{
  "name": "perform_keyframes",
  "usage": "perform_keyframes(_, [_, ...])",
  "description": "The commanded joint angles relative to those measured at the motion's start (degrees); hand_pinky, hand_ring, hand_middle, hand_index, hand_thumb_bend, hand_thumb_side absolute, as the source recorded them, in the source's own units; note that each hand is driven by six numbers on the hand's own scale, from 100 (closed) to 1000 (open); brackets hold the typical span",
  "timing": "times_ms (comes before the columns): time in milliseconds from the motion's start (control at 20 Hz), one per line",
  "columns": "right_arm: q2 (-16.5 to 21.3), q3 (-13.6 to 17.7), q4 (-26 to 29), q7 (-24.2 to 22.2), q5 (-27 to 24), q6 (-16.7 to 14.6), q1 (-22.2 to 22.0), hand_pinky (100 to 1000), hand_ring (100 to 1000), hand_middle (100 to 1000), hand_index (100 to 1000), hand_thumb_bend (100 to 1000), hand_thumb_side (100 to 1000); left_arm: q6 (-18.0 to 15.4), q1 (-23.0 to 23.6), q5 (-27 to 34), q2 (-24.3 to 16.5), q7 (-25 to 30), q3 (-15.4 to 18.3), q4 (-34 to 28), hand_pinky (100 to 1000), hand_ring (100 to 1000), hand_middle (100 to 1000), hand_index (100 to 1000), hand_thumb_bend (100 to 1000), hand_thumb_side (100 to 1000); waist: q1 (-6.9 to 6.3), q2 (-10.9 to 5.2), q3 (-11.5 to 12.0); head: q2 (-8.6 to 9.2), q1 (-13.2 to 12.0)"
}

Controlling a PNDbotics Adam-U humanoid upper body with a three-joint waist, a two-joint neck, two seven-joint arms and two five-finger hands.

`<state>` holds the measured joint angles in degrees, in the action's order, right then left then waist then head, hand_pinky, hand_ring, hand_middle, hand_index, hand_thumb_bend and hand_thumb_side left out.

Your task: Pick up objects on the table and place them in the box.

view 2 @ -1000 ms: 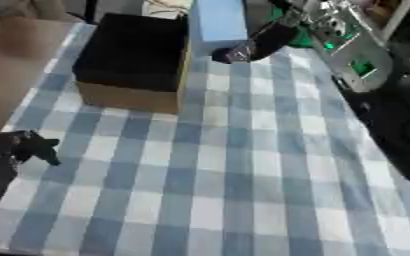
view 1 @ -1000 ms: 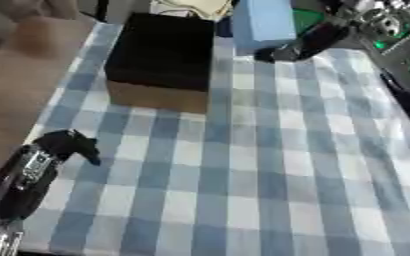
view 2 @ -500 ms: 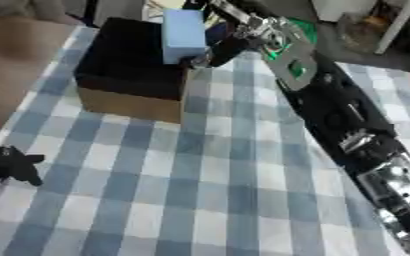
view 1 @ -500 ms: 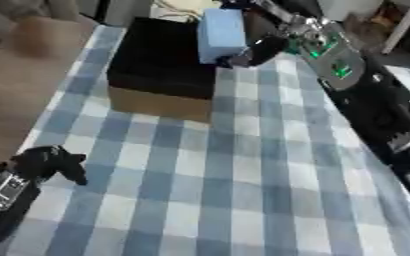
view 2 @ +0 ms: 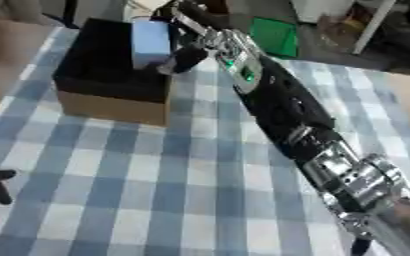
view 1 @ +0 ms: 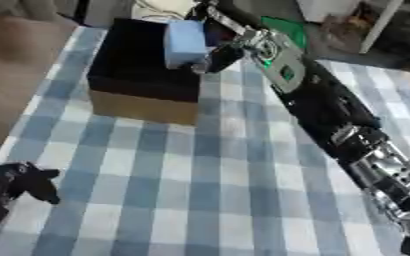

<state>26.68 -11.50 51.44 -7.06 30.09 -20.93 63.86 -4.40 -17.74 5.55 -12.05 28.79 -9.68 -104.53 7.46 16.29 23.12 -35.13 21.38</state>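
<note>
Now, right robot hand (view 1: 215, 56): grasping the blue block (view 1: 185, 43)
Change: carried from beside to over the box (view 1: 147, 70)
Meaning: release next
Left robot hand (view 1: 20, 182): open, idle

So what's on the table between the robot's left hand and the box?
Nothing: only bare checked tablecloth lies between the left hand and the box, in the left eye view.

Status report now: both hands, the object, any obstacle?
Right hand holds light blue block over black box. Left hand idle, lower left. No obstacle seen.

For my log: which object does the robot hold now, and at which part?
The right hand holds a light blue block by its right side, over the black box.
</note>
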Motion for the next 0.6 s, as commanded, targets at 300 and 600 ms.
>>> perform_keyframes(300, [-0.8, -1.1, 3.1, 1.7, -0.9, -1.0, 1.9, 677, 868, 791, 889, 681, 239, 0.1, -0.8, 0.0, 0.1, 0.3, -0.2, -0.7, 884, 530, 519, 546, 194, 915, -0.39, -0.93, -0.5, 0.67, 1.1])
perform_keyframes(600, [0.3, -2.1, 8.6, 1.4, -7.2, 0.5, 0.4, 667, 871, 762, 887, 619, 193, 0.1, -0.5, 0.1, 0.2, -0.2, 0.3, -0.7, 883, 529, 519, 546, 194, 912, -0.80, -1.36, -2.2, 0.69, -0.5])
